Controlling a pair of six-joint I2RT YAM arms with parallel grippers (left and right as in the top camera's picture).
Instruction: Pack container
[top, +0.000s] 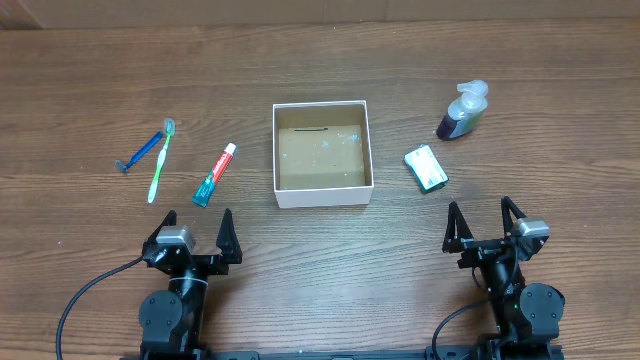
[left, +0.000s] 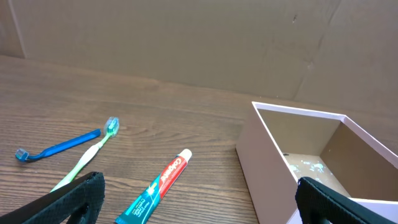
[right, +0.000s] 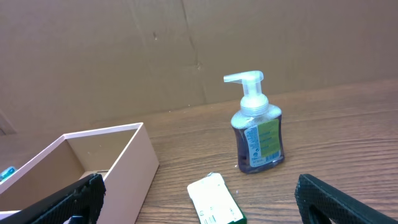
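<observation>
Left gripper (top: 198, 216): jaws spread wide with nothing between them, raised at the table's (top: 340, 262) near edge, left of centre.
Right gripper (top: 480, 207): equally wide open and empty-handed, at the near edge on the right.
Container (top: 322, 194): mid-table, farther out than both grippers and between them, open-topped, white walls, brown speckled floor bare.
Toothpaste (top: 215, 174): lying just left of the container, cap pointing away.
Toothbrush (top: 160, 165): green, left of the toothpaste.
Razor (top: 143, 152): blue, just beside the toothbrush.
Packet (top: 426, 167): green and white, right of the container.
Pump bottle (top: 462, 112): upright, beyond the packet.
</observation>
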